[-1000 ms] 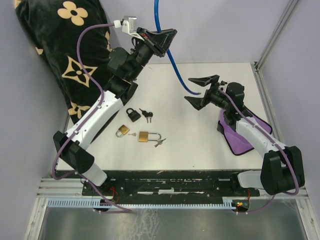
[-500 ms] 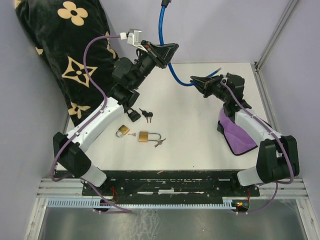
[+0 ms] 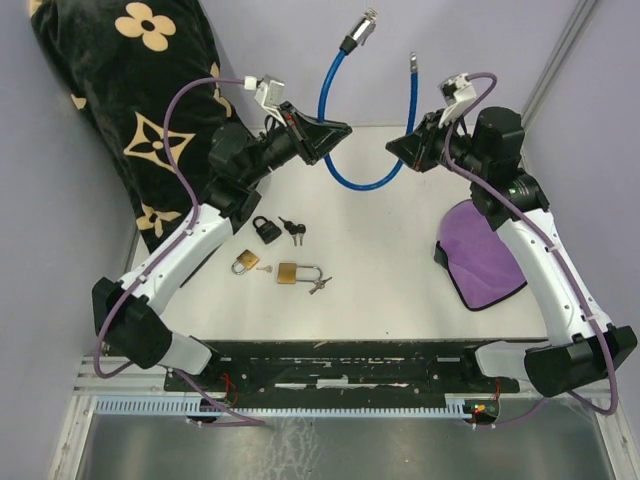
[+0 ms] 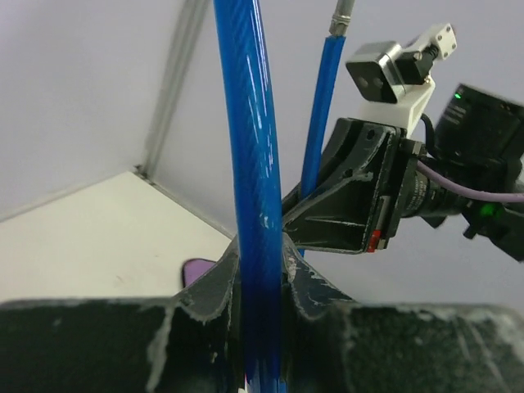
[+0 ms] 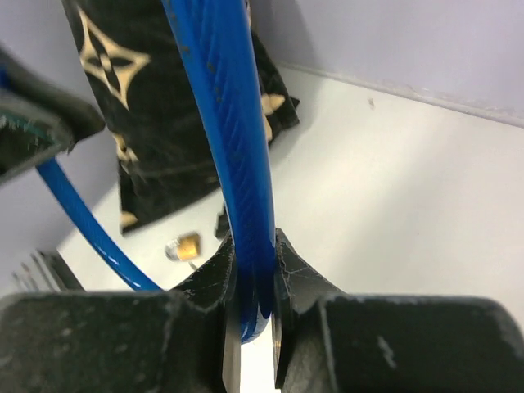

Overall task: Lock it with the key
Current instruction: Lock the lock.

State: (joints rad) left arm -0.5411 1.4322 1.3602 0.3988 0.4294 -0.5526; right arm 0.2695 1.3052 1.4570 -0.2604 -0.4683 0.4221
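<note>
A blue cable lock [image 3: 358, 185] hangs in a U above the table's far side, its metal lock head [image 3: 360, 28] and thin pin end [image 3: 411, 65] pointing up. My left gripper [image 3: 335, 130] is shut on the left strand; in the left wrist view the cable [image 4: 250, 164] runs between its jaws [image 4: 262, 262]. My right gripper [image 3: 405, 150] is shut on the right strand, and the cable [image 5: 221, 106] sits clamped between its jaws [image 5: 255, 262]. A bunch of keys [image 3: 294, 229] lies on the table beside a black padlock [image 3: 265, 229].
A small brass padlock [image 3: 245, 263] and a larger brass padlock [image 3: 292, 273] with keys [image 3: 320, 286] lie front left of centre. A purple cloth [image 3: 480, 255] lies under the right arm. A black flower-patterned cushion [image 3: 120, 90] leans at the far left. A metal frame post stands at the right back.
The right gripper went from open to shut on the cable's free strand and rose. The cable, hanging from the left gripper before, is now held up as a U by both.
</note>
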